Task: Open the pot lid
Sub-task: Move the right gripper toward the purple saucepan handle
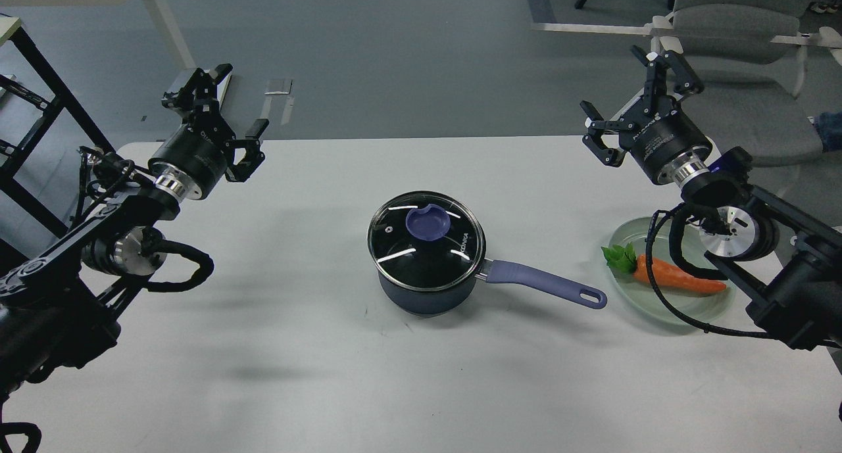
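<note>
A dark blue pot (426, 288) stands in the middle of the white table (316, 348). Its glass lid (426, 241) sits shut on it, with a purple knob (428, 222) on top. The pot's purple handle (546, 286) points right. My left gripper (223, 104) is open and empty, raised over the table's far left edge, well away from the pot. My right gripper (635, 98) is open and empty, raised over the far right edge, also far from the pot.
A clear plate (658, 308) holding a carrot (677, 279) with green leaves lies on the table right of the pot handle, under my right arm. A grey chair (743, 58) stands behind the table on the right. A black frame (39, 98) stands at left.
</note>
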You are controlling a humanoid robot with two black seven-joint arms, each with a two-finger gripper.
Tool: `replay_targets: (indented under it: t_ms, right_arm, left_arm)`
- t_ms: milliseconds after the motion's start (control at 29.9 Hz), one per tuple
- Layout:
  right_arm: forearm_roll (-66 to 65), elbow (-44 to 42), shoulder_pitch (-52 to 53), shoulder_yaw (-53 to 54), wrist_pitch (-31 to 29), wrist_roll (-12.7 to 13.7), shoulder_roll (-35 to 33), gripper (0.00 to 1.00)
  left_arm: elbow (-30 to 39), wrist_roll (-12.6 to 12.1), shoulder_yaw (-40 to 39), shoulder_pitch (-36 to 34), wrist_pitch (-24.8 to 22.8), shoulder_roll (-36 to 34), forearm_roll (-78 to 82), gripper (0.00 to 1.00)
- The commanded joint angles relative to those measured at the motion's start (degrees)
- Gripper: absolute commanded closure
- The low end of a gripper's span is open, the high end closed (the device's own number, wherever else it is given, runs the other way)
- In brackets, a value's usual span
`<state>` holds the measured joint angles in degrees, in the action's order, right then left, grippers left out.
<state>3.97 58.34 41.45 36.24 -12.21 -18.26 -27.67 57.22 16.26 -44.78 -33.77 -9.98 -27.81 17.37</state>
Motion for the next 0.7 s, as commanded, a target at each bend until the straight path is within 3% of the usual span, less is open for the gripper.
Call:
replay_targets:
  t_ms: [0,334,468,602,669]
  right_arm:
    - [-0.98,1.08,0.74,-0.29,-0.27,-0.02,-1.94,0.01]
    - [-25.12,8.8,7.5,-1.26,-5.45,-1.42,-11.61,0.01]
    - [-38.48,14.42,14.26,-6.87,-6.68,-4.32,-16.79,0.01]
    - [-54.2,19.0,21.38,-14.16,-6.77,-9.24,-19.96,0.01]
    - [-62.82,21.02,24.63,-17.77,-6.77,-9.74,-20.4,0.01]
  left_arm:
    - [-0.18,0.26,0.31,-0.06,-0.65,-1.81,0.21,0.01]
    - [-0.09,0.96,3.82,-1.82,-1.97,-1.99,0.03,0.01]
    - [-0.09,0.96,3.82,-3.14,-1.88,-1.99,0.03,0.01]
    - [0.0,0.96,3.82,-4.02,-1.62,-1.9,0.12,0.01]
    - [0.09,0.96,4.0,-4.11,-1.53,-1.81,0.12,0.01]
